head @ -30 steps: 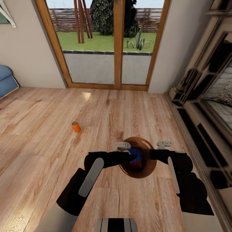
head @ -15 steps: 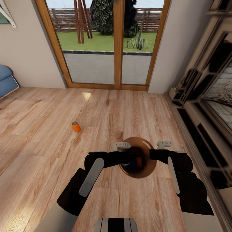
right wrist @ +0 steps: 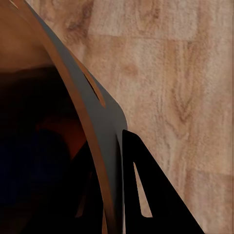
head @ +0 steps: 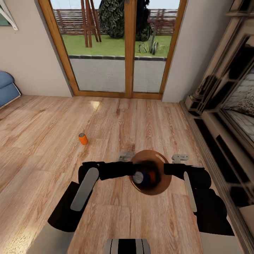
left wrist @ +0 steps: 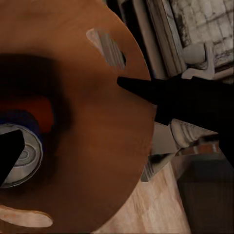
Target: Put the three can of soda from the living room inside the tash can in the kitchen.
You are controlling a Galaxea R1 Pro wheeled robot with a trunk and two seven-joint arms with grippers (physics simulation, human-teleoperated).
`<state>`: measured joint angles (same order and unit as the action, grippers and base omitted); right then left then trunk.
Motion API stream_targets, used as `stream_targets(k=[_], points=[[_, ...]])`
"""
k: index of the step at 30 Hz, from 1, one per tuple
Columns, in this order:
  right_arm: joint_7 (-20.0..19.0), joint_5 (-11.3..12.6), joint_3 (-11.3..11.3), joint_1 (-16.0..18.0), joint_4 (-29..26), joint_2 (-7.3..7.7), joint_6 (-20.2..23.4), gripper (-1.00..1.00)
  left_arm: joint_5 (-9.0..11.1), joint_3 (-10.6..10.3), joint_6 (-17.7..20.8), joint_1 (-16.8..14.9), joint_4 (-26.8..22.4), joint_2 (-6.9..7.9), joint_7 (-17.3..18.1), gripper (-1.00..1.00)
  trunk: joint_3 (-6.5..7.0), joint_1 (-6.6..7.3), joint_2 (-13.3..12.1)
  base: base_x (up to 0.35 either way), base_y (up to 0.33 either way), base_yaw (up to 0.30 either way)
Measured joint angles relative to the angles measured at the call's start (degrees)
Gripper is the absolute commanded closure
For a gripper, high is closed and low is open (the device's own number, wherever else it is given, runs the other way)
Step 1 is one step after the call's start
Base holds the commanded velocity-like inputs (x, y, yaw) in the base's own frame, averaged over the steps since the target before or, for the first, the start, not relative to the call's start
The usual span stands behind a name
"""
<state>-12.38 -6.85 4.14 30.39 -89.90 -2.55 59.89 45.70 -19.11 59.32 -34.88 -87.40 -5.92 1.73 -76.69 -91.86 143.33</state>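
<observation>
Right gripper [head: 165, 170] is clamped on the trash can [head: 160, 187] rim; left gripper [head: 135, 173] state cannot be told. Blue can [head: 138, 177] and an orange one lie inside. Third orange can [head: 83, 138] sits on the floor; bin should be kept level.

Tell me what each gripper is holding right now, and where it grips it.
The right gripper pinches the trash can by its rim wall. The left gripper holds nothing.

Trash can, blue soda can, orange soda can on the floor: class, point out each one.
trash can [head: 160, 188], head view, inner wall.
blue soda can [left wrist: 19, 156], left wrist view, grey metal top.
orange soda can [head: 83, 139], head view, orange side.
</observation>
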Motion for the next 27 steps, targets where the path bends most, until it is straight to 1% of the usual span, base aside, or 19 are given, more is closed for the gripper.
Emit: stream_targets(k=[1, 2, 3, 4, 5, 6, 7, 8, 10, 11, 12, 13, 14, 15, 18, 20, 21, 24, 27], points=[[0.00, 0.02, 0.00, 0.00, 0.00, 0.00, 0.00, 1.00, 0.42, 0.91, 0.07, 0.02, -0.09, 0.84, 1.43, -1.00, 0.00, 0.00, 0.00, 0.000, 0.000, 0.000], [0.00, 0.06, 0.00, 0.00, 0.00, 0.00, 0.01, 1.00, 1.29, 3.03, 0.20, 0.01, -0.24, 3.23, 6.68, -1.00, 0.00, 0.00, 0.00, 0.000, 0.000, 0.000], [-0.01, 0.15, 0.00, 0.00, 0.00, 0.00, 0.01, 1.00, 1.90, 3.84, 0.24, 0.01, -0.28, 4.26, 9.03, -1.00, 0.00, 0.00, 0.00, 0.000, 0.000, 0.000], [-0.01, 0.18, -0.01, 0.00, 0.00, 0.00, 0.01, 1.00, 2.85, 5.29, 0.28, 0.01, -0.34, 7.33, 16.31, -1.00, 0.00, 0.00, 0.00, 0.000, 0.000, 0.000], [-0.02, 0.22, -0.01, 0.00, 0.00, 0.00, 0.02, 1.00, 3.19, 5.76, 0.29, 0.03, -0.35, 8.64, 18.90, -1.00, 0.00, 0.00, 0.00, 0.000, 0.000, 0.000], [-0.02, 0.21, -0.01, 0.00, 0.00, 0.00, 0.02, 1.00, 3.51, 6.31, 0.23, 0.01, -0.37, 10.73, 23.29, -1.00, 0.00, 0.00, 0.00, 0.000, 0.000, 0.000], [-0.01, 0.16, 0.00, 0.00, 0.00, 0.00, 0.01, 1.00, 3.80, 7.06, 0.16, -0.01, -0.43, 13.41, 28.60, -1.00, 0.00, 0.00, 0.00, 0.000, 0.000, 0.000], [-0.01, 0.12, 0.00, 0.00, 0.00, 0.00, 0.01, 1.00, 3.92, 7.81, 0.12, 0.00, -0.46, 15.60, 31.97, -1.00, 0.00, 0.00, 0.00, 0.000, 0.000, 0.000], [0.00, 0.07, 0.00, 0.00, 0.00, 0.00, 0.01, 1.00, 3.94, 9.09, 0.09, 0.03, -0.45, 18.30, 34.20, -1.00, 0.00, 0.00, 0.00, 0.000, 0.000, 0.000], [0.00, 0.09, 0.00, 0.00, 0.00, 0.00, 0.01, 1.00, 3.86, 9.43, 0.10, 0.04, -0.43, 19.06, 34.51, -1.00, 0.00, 0.00, 0.00, 0.000, 0.000, 0.000], [-0.01, 0.11, 0.00, 0.00, 0.00, 0.00, 0.01, 1.00, 3.66, 9.86, 0.05, 0.05, -0.37, 20.60, 34.92, -1.00, 0.00, 0.00, 0.00, 0.000, 0.000, 0.000], [-0.01, 0.14, 0.00, 0.00, 0.00, 0.00, 0.01, 1.00, 3.55, 10.16, -0.10, 0.07, -0.35, 22.31, 35.20, -1.00, 0.00, 0.00, 0.00, 0.000, 0.000, 0.000], [-0.01, 0.15, -0.01, 0.00, 0.00, 0.00, 0.01, 1.00, 3.24, 10.50, -0.48, 0.12, -0.33, 25.69, 35.28, -1.00, 0.00, 0.00, 0.00, 0.000, 0.000, 0.000], [-0.01, 0.18, 0.00, 0.00, 0.00, 0.00, 0.01, 1.00, 2.93, 10.57, -0.50, 0.14, -0.22, 27.02, 34.96, -1.00, 0.00, 0.00, 0.00, 0.000, 0.000, 0.000], [-0.01, 0.14, 0.00, 0.00, 0.00, 0.02, 0.01, 1.00, 0.38, 10.60, -0.52, 0.16, -0.02, 27.78, 33.97, -1.00, 0.00, 0.00, 0.00, 0.000, 0.000, 0.000], [-0.01, 0.12, 0.00, 0.00, 0.00, 0.06, 0.01, 1.00, -4.36, 10.59, -0.53, 0.16, 0.93, 27.99, 33.02, -1.00, 0.00, 0.00, 0.00, 0.000, 0.000, 0.000], [0.00, 0.06, 0.00, 0.00, 0.00, 0.03, 0.01, 1.00, -6.17, 10.60, -0.49, 0.18, 1.37, 28.03, 32.87, -1.00, 0.00, 0.00, 0.00, 0.000, 0.000, 0.000], [-0.01, 0.15, 0.00, 0.00, 0.00, 0.01, 0.01, 1.00, -7.81, 10.59, -0.46, 0.20, 1.70, 27.94, 32.73, -1.00, 0.00, 0.00, 0.00, 0.000, 0.000, 0.000], [-0.01, 0.20, -0.01, 0.00, 0.00, 0.01, 0.02, 1.00, -8.11, 10.58, -0.50, 0.22, 1.76, 27.74, 32.63, -1.00, 0.00, 0.00, 0.00, 0.000, 0.000, 0.000]])
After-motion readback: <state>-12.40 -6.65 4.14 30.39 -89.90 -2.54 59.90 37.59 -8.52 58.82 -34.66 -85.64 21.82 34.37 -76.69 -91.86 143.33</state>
